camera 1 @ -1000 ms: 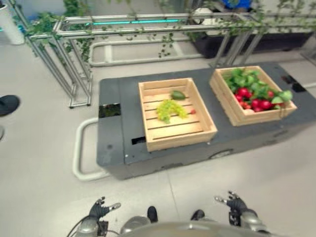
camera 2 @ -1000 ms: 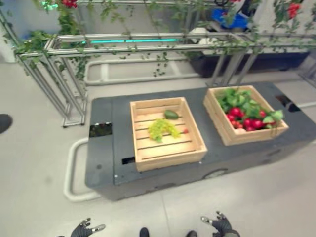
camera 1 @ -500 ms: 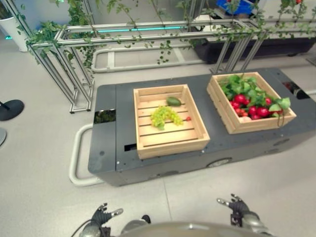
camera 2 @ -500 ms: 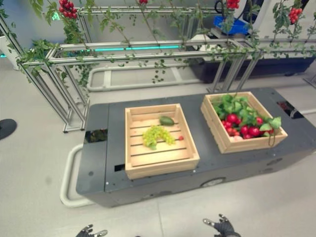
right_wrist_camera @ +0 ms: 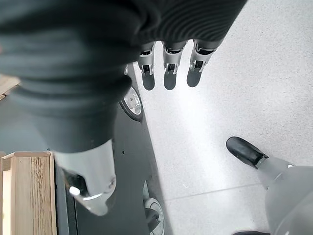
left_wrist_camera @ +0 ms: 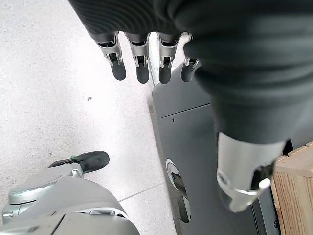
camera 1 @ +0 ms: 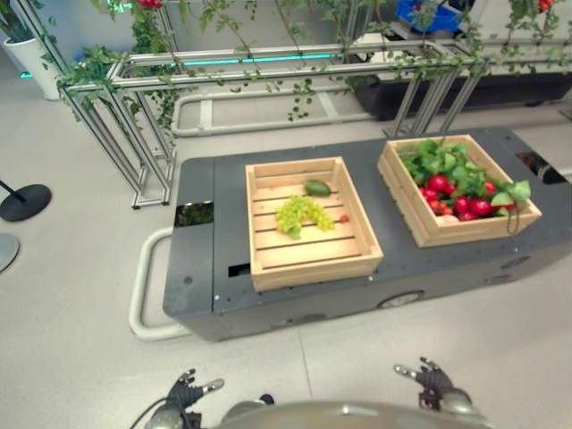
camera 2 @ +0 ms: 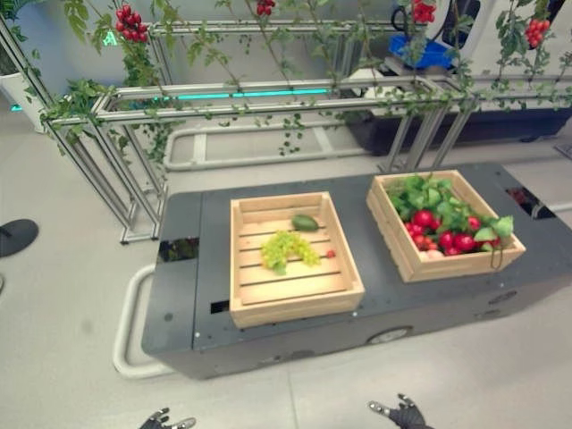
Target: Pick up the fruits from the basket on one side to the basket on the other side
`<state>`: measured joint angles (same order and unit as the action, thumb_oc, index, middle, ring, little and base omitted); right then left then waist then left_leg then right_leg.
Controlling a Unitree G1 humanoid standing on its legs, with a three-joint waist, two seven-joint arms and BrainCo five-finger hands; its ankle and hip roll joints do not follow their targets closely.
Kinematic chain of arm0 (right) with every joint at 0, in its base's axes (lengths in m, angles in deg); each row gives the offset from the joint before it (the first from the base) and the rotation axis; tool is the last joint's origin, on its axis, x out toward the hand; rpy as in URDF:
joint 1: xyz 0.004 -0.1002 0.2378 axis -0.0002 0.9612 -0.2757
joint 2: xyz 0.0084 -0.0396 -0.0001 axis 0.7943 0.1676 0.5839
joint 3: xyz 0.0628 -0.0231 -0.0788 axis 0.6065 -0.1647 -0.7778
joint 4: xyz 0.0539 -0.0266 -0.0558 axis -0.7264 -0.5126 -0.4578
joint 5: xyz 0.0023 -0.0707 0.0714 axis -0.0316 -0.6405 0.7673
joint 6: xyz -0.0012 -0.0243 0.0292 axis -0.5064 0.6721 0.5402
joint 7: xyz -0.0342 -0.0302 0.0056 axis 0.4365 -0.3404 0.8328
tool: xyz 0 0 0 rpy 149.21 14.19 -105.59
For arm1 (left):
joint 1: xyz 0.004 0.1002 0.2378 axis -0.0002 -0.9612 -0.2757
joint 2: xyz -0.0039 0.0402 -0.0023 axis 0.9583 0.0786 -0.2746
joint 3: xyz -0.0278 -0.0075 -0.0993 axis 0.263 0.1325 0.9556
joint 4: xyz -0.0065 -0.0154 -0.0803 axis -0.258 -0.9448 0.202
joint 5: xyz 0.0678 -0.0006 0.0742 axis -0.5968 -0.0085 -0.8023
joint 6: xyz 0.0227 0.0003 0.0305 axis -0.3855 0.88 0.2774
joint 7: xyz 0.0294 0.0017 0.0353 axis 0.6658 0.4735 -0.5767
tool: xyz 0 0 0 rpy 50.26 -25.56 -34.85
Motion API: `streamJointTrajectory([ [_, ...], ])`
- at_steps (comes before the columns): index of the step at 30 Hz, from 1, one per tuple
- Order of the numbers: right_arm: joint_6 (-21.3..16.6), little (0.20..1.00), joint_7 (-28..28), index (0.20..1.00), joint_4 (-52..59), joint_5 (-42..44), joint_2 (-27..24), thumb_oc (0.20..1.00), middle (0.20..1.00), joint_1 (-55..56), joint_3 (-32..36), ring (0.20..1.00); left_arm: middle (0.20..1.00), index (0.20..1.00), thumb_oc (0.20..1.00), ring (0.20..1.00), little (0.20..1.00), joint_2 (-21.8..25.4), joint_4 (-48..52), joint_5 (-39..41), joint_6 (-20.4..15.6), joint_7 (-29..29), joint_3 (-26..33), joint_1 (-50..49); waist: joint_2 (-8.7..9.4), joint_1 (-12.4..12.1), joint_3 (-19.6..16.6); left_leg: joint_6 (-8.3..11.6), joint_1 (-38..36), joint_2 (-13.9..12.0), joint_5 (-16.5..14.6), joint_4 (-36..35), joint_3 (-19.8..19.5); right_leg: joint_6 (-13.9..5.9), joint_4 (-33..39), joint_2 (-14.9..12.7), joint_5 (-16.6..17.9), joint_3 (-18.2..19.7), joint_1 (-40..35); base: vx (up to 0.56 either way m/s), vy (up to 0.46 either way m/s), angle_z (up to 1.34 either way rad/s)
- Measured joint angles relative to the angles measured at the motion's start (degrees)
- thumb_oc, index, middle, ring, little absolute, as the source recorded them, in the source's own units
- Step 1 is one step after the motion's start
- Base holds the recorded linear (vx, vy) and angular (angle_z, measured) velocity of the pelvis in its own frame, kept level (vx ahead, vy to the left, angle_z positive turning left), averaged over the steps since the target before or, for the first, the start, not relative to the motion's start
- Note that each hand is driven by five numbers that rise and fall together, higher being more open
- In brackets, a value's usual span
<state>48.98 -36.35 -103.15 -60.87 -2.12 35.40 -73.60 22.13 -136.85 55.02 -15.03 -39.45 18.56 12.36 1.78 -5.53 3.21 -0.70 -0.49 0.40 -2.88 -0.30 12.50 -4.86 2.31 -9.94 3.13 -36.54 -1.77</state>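
Left hand [camera 1: 183,394] lower left and right hand [camera 1: 432,380] lower right, both released, empty. Grapes [camera 1: 301,213] in centre crate [camera 1: 312,259]; red fruits [camera 1: 458,198] in right crate [camera 1: 465,228].

Dark grey desk [camera 1: 206,223] is sitting low on the pale floor [camera 1: 71,295], with a white tube bumper [camera 1: 140,295] looping off its left end. Aluminium frame rack [camera 2: 134,143] is standing behind the desk, green vines [camera 2: 134,63] hanging over it with red berry clusters [camera 2: 130,20]. A teal light strip [camera 2: 241,93] is glowing along the top rail. A black round stand base [camera 1: 25,201] is sitting on the floor at far left, a white pot [camera 1: 27,55] is standing behind it.
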Motion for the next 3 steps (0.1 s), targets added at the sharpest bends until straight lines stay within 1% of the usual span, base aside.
streamJointTrajectory([
  [3,0.0,1.0,0.0,1.0,0.0,0.0,0.0,1.0,1.0,0.0,0.0,1.0,1.0,1.0,1.0,1.0,1.0,0.0,0.0,0.0,0.0,0.0,0.0,0.0,0.0,0.0,0.0,0.0,-0.1,0.0,0.0,-0.1,0.0,-0.04,0.0,0.0,0.0,0.0,0.0,0.0,0.0,0.0],
])
